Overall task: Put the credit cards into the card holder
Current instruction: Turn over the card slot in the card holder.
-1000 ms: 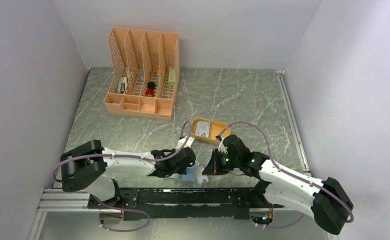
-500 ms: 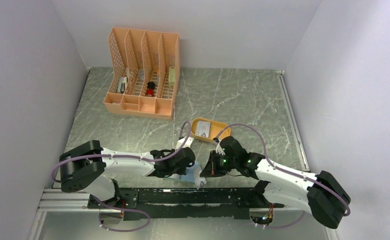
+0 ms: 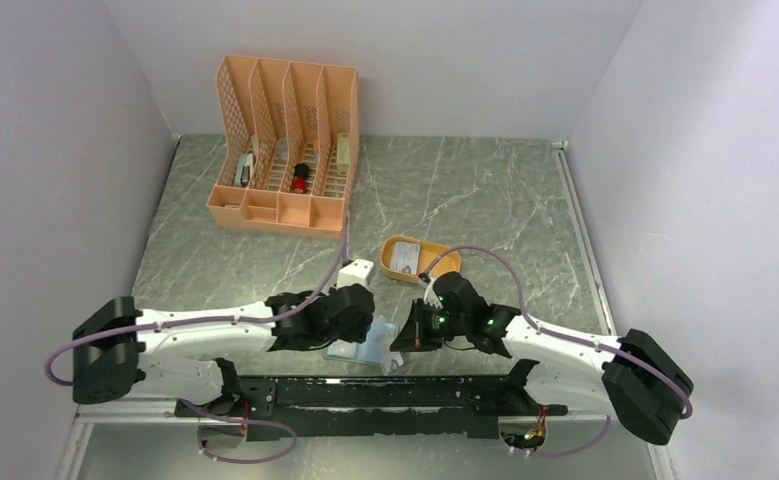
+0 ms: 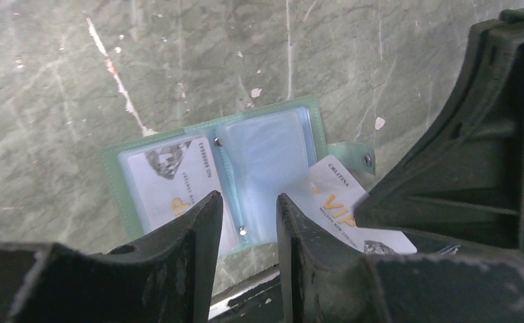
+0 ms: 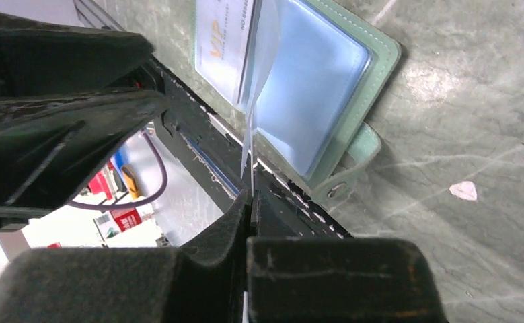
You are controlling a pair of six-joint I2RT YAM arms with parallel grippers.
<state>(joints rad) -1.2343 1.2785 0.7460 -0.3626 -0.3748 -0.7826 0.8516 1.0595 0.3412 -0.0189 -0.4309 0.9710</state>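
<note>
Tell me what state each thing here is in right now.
card holder: open, lying flat.
sleeved card: tucked inside a sleeve.
second card: pinched, not yet sleeved.
left gripper: open, empty.
right gripper: shut on the second card.
yellow tray: holds a pale card.
peach organizer: upright.

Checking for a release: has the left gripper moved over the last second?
Yes. The left gripper has moved mostly upward; the yellow tray stayed put.

Soft even overhead light; near fingers [image 4: 171, 269] dark, blurred
</note>
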